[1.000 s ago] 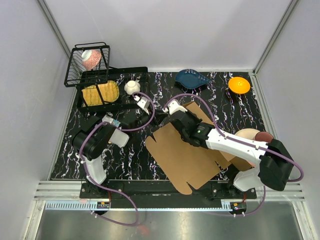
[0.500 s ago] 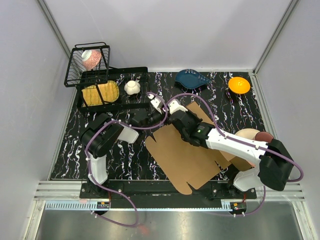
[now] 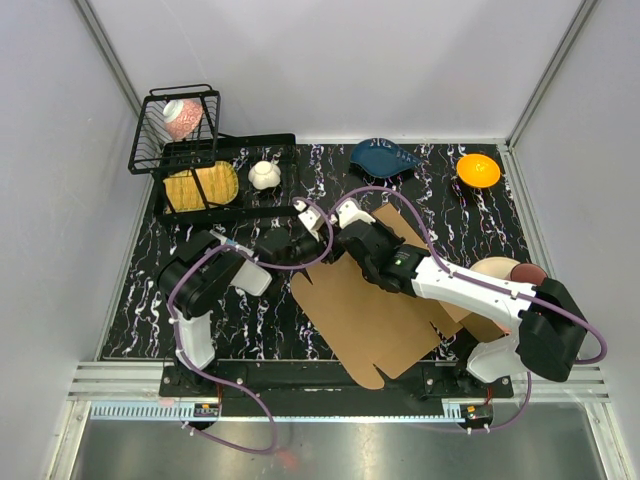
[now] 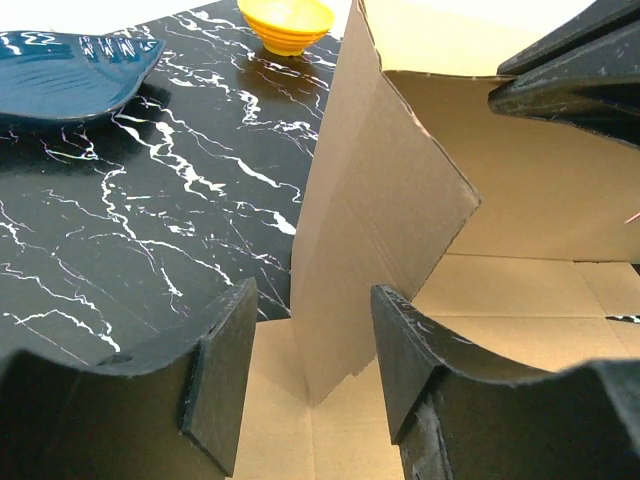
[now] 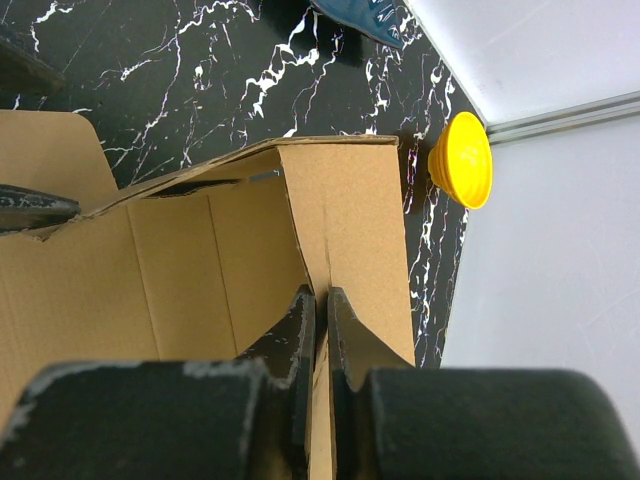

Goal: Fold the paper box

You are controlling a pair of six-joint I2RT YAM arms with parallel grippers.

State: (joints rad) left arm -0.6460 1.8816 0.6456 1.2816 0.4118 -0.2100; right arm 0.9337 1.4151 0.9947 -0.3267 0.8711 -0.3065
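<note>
- Right end effector [image 5: 321, 312] is clamped on a raised panel at the 11 o'clock corner of the paper box [image 3: 370, 310].
- Left end effector [image 4: 312, 368], jaws apart, straddles a flap; it likely needs to close and crease next.

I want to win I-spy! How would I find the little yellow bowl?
Look at the black table with white streaks, then go to its far right corner. The bowl sits there alone, to the right of a dark blue dish. It is small, round and bright orange-yellow, while the dish is long and dark.
</note>
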